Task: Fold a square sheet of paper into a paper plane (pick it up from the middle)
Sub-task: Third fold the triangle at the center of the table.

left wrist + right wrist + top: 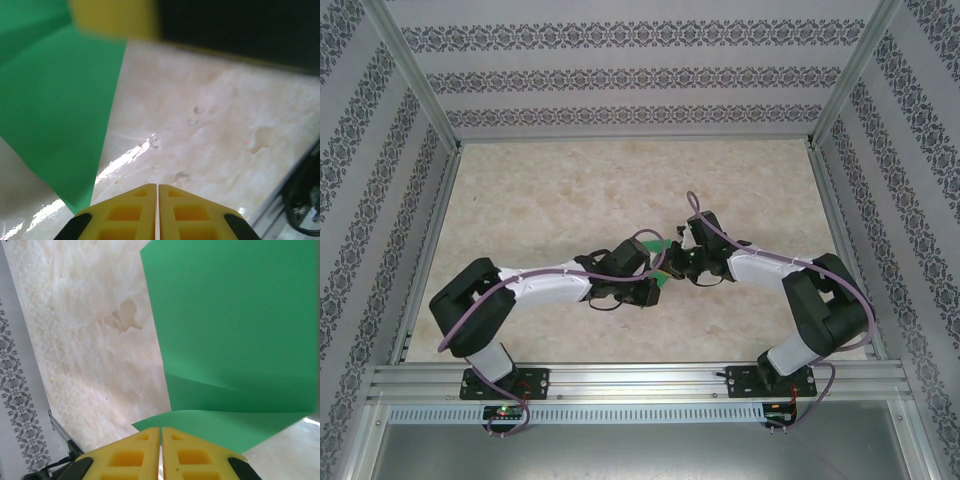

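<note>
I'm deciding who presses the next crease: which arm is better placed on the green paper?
Probably right: the right gripper, shut, reaches the green paper at a lifted flap. The left gripper, also shut, sits beside the paper's corner over bare table.

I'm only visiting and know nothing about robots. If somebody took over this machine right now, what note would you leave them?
Left fingers: shut, nothing visibly between them. A corner of the square sheet of paper lies beside them.
Right fingers: shut, tips at the paper's edge. I cannot confirm a pinch.
Paper: mid-table, between both arms, bent, with one crease line showing.
Done: a first bend at most.
Left: nearly all the folds; no plane shape yet.
</note>
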`<state>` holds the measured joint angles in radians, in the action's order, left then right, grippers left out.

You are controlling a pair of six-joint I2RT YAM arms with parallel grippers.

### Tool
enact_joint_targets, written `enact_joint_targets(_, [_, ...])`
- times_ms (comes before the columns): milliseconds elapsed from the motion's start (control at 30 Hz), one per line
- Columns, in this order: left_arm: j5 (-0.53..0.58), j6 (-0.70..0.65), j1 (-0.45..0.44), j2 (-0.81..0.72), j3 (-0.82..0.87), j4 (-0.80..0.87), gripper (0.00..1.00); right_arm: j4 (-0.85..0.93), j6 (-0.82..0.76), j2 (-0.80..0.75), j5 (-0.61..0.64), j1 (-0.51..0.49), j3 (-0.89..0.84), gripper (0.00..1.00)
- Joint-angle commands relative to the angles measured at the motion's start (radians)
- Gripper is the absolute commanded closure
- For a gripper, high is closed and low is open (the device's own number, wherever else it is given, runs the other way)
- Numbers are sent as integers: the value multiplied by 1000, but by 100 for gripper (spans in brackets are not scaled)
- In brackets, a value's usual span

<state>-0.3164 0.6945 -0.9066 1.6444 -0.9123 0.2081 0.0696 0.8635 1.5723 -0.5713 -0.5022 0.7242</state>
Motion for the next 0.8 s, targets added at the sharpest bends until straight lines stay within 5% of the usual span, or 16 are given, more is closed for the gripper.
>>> enact_joint_targets(0, [8, 28, 28, -23, 23, -72, 90, -65, 4, 55, -35, -5, 15, 91])
enact_joint_targets(433, [-52, 74, 39, 124, 70, -168, 90, -75, -9, 179, 5, 4, -21, 93])
enact_joint_targets(767, [-31, 92, 43, 60, 182, -150, 91, -21, -46, 186, 31, 13, -17, 93])
